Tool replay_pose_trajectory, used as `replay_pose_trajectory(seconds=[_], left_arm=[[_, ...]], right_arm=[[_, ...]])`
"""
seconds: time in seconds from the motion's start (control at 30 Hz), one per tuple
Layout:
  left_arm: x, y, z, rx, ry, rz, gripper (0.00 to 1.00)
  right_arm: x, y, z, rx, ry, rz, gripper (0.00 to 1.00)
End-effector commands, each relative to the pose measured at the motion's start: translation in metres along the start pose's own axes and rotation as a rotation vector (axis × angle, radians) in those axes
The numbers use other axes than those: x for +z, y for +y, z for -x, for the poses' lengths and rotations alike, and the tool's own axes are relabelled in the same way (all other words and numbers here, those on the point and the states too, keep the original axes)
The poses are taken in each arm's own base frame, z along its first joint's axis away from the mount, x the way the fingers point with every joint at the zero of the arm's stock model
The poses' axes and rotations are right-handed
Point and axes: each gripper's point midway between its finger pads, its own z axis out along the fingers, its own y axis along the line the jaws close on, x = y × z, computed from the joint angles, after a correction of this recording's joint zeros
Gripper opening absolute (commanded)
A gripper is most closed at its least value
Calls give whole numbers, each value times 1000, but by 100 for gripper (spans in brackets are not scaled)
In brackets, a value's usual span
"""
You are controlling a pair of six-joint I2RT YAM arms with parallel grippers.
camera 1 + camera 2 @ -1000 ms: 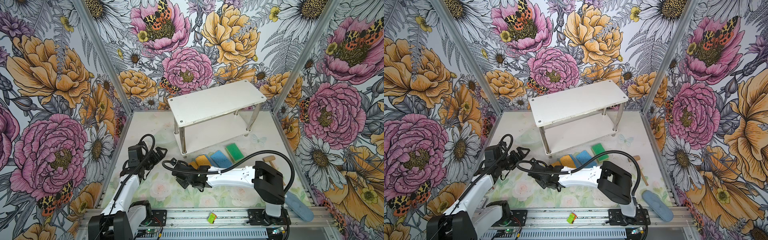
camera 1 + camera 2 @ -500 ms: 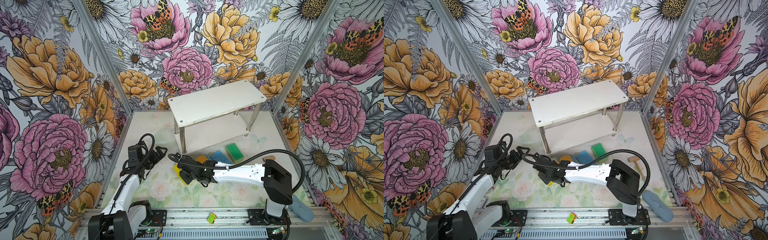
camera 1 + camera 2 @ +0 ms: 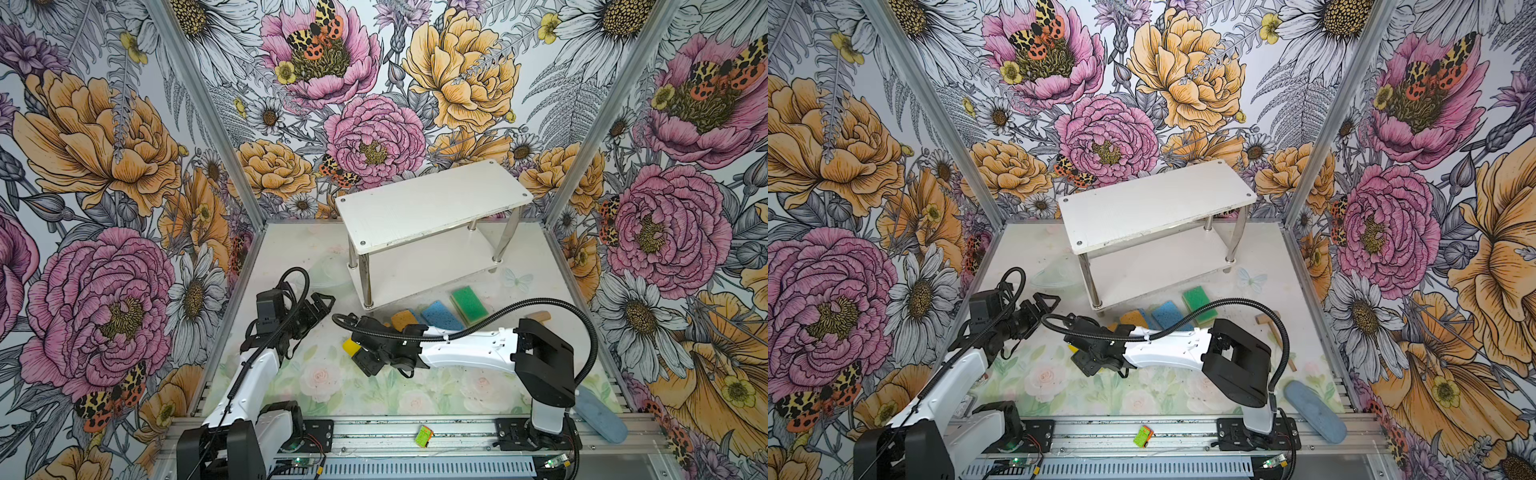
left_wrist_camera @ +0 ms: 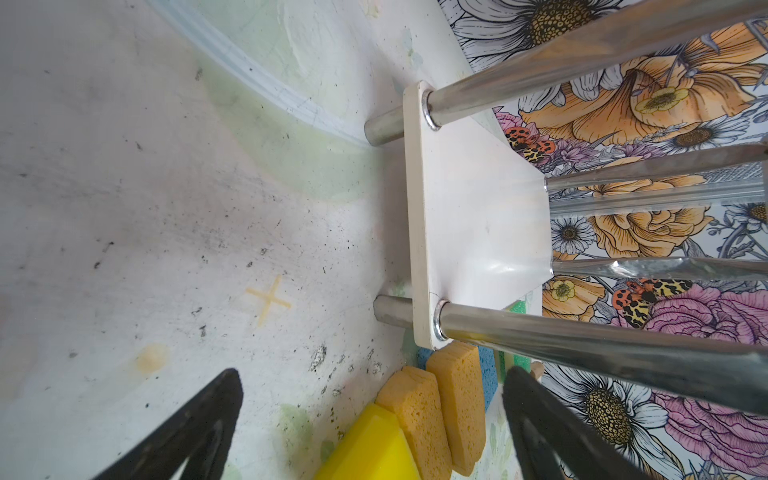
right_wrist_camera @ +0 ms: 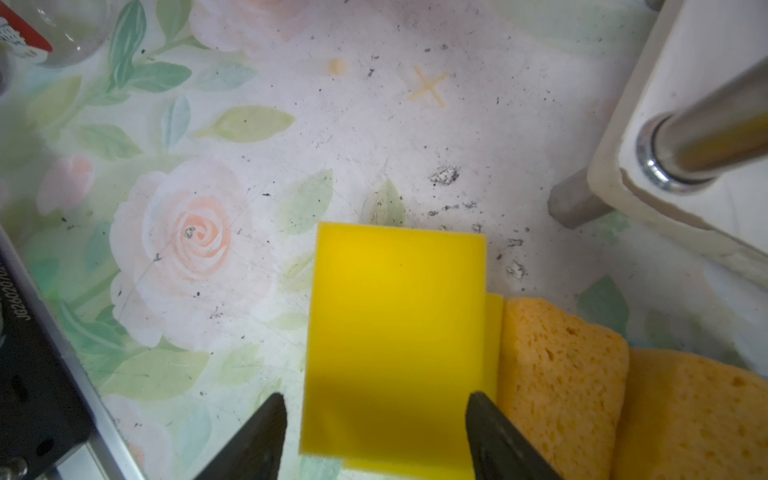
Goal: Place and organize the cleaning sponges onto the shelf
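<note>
The white two-tier shelf [image 3: 432, 203] [image 3: 1154, 208] stands empty at the back. In front of it on the floor lie a green-topped sponge [image 3: 468, 300], a blue sponge [image 3: 440, 313] and two orange sponges [image 5: 561, 374] [image 4: 419, 419]. A bright yellow sponge [image 5: 395, 316] [image 3: 349, 345] lies flat on a second yellow one [image 5: 493, 332], against the orange pair. My right gripper [image 5: 374, 399] [image 3: 361, 353] hangs over it, open, its fingers straddling the sponge with floor showing on one side. My left gripper [image 4: 372, 374] [image 3: 322, 301] is open and empty, left of the shelf's front leg.
A small wooden mallet [image 3: 540, 316] [image 3: 1268, 322] lies right of the sponges. A grey-blue oval pad [image 3: 602, 415] rests at the front right corner. A small green and orange item [image 3: 424, 436] sits on the front rail. Flowered walls close in three sides.
My right arm carried the yellow sponge a little left and back, beside the orange sponges. Its jaws have since spread apart around it. The left arm has not moved.
</note>
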Motion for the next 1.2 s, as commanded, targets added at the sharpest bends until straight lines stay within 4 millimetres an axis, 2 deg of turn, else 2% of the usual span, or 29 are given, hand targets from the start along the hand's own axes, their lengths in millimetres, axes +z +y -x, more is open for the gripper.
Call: replay_pose_trajectory(seconds=[0.0, 0.37, 0.77, 1.17], left_arm=[[0, -6, 5, 14, -10, -27, 99], [1, -4, 5, 12, -6, -24, 99], [2, -4, 5, 11, -8, -21, 99], [1, -4, 5, 10, -5, -23, 99]], right_arm=[[3, 8, 5, 8, -1, 15, 76], [7, 9, 4, 19, 7, 17, 84], [-10, 1, 14, 17, -39, -14, 93], [-16, 3, 19, 14, -56, -8, 95]])
